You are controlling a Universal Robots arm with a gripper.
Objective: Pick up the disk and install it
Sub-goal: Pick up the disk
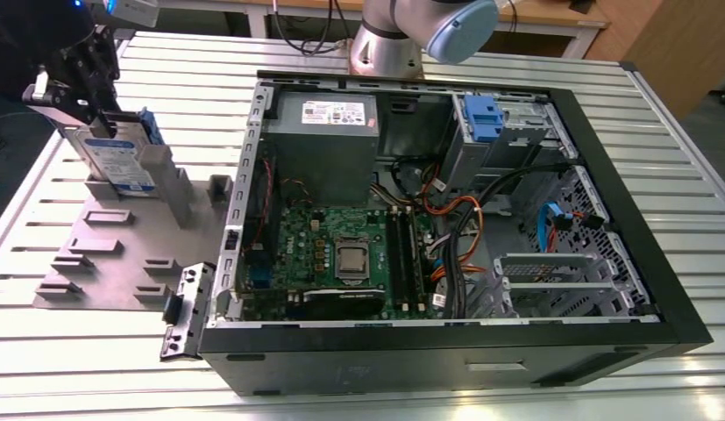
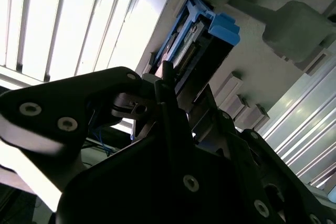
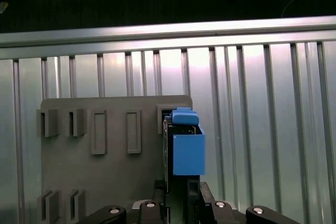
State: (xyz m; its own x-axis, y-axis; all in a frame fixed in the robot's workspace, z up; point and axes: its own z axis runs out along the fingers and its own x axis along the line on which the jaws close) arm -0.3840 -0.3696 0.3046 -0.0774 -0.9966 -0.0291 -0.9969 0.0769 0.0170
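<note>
Pincer (image 1: 95, 121): part open around the upper edge of the disk (image 1: 114, 162), one finger on each side. It hangs over the bench (image 1: 58, 351) toward the exterior view's left.
Disk: upright, label face outward, its lower end in a slot of the grey holder plate (image 1: 117, 263). Blue end handle (image 3: 185, 116) is at the upper end, beside the fingers. Cannot tell whether the lower edge is free of the slot.
Risk, grip: the hold will be narrow and near one edge. I judge a sideways pull could swing the disk in the fingers.
Risk, holder: the grey upright post (image 1: 161, 175) stands just beside the disk. A tilted lift could catch the blue rail (image 1: 148, 127) on it and drag the plate.
Risk, case: the near wall (image 1: 251, 175) of the open computer case (image 1: 643, 219) is a raised edge between holder and bay. A low carry could strike it.
Risk, bay: loose cables (image 1: 456, 228) lie close to the drive cage, which already holds another blue-handled carrier (image 1: 481, 118). Snagging looks likely there.
Room, above: open over the holder and over the case.
Room, sides: bare slats on the exterior view's left of the plate. The power-supply box (image 1: 324, 132) and the arm's base (image 1: 386, 44) crowd the far side.
</note>
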